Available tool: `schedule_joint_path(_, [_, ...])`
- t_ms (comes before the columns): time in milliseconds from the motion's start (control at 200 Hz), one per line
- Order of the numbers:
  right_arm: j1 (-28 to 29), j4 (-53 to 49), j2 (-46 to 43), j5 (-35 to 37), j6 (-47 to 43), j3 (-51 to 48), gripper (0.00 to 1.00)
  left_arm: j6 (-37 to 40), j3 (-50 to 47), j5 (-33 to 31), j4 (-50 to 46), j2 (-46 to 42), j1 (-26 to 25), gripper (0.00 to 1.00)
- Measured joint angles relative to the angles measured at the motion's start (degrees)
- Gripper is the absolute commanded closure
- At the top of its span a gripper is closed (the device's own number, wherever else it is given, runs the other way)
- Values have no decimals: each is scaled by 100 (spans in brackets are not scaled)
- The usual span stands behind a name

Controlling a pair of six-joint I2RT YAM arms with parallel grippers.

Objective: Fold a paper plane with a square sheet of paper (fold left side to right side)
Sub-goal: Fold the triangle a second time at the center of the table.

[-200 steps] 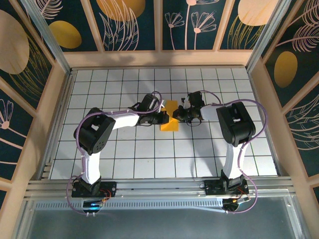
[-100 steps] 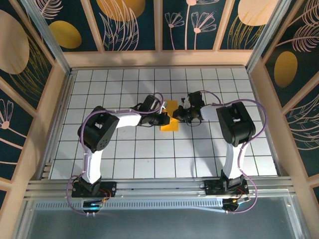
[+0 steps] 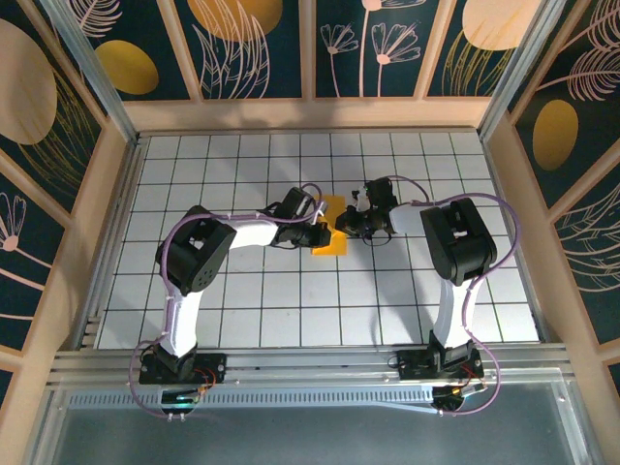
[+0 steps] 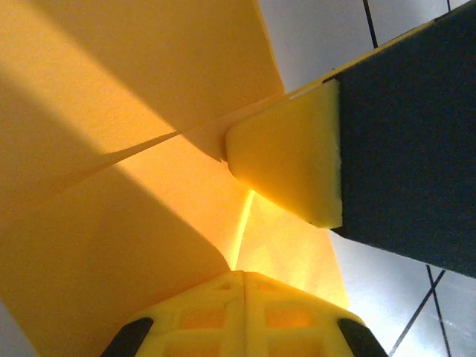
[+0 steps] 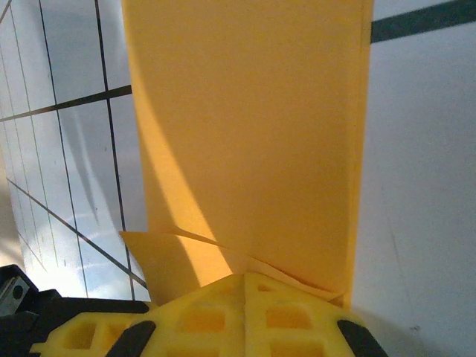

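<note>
on either side of the orange-yellow sheet of paper (image 3: 329, 244), which sits folded narrow on the gridded table (image 3: 387, 291), both arms bend inward at the elbow, the left gripper (image 3: 320, 232) at the paper's left edge and the right gripper (image 3: 346, 225) at its right edge. one yellow finger pad (image 4: 286, 160) of the left gripper touches a crease of the paper, and both grippers are shut, but i cannot tell whether either pinches the sheet.
</note>
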Motion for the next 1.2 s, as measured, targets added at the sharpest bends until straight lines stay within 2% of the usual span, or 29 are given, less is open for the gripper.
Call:
schedule_joint_path(250, [-2, 0, 9, -2, -2, 2, 100, 319, -59, -157, 4, -55, -39, 100])
schedule_joint_path(681, [-7, -48, 13, -2, -46, 26, 100, 903, -791, -601, -61, -682, -74, 100])
schedule_joint_path(1201, [-7, -66, 13, -2, -46, 37, 100, 1073, -1456, -872, 31, -1187, -72, 99])
